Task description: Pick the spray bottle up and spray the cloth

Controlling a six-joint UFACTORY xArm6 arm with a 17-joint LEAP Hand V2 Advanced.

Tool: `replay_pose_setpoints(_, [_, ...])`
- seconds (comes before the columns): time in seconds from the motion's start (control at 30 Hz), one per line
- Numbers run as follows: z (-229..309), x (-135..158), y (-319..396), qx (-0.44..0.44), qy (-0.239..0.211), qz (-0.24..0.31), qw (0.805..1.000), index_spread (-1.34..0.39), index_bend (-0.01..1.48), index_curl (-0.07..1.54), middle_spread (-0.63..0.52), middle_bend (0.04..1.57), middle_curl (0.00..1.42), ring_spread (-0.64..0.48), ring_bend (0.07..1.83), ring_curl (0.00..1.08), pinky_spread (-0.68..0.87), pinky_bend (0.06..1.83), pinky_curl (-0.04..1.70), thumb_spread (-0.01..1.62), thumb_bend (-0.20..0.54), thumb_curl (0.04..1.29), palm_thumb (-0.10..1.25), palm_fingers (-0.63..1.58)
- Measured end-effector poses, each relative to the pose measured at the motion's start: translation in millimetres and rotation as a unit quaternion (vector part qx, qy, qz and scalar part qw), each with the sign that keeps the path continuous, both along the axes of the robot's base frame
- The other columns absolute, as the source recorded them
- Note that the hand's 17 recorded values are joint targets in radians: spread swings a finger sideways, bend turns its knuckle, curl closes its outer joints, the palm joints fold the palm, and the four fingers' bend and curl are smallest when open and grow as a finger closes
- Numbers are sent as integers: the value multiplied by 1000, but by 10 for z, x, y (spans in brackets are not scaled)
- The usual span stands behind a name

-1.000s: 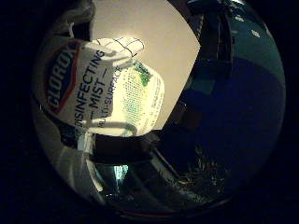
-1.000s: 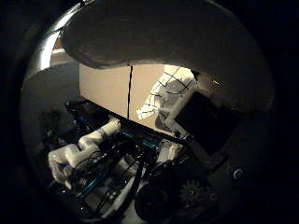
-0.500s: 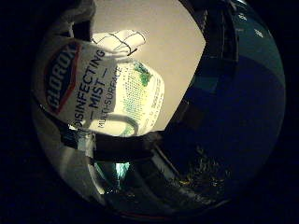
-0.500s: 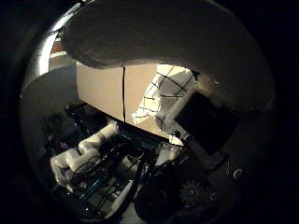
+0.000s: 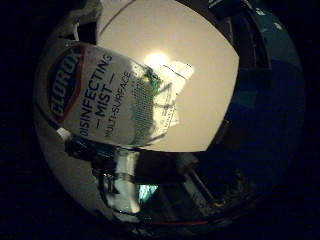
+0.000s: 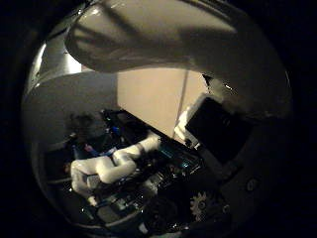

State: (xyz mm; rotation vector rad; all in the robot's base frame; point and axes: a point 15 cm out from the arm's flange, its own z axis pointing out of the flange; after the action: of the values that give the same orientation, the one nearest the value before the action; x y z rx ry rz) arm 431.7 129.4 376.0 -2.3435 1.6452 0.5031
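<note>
While the tabletop (image 5: pixel 200 80) spreads pale and bare out to its far edge, dark floor lies open beyond that edge, and a checked cloth (image 5: pixel 167 97) lies flat on the tan surface. The spray bottle (image 5: pixel 100 95) fills much of the little-finger-side view, close against the palm, its labelled white body overlapping the cloth from this angle. In the thumb-side view the bottle's rounded white bulk arches across, with the hand (image 6: pixel 223 134) and its black and white parts beside it. Fingers seem to be wrapped about the bottle, though the dim view does not show their grip clearly.
</note>
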Motion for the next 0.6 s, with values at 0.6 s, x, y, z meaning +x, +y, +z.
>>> replay_pose_setpoints(0.6, [64,56,945,317,-78,65,943,-184,1140,684,-69,1335,582,-143,1455,546,-228,1082,999,729,-17,850,1034,1219])
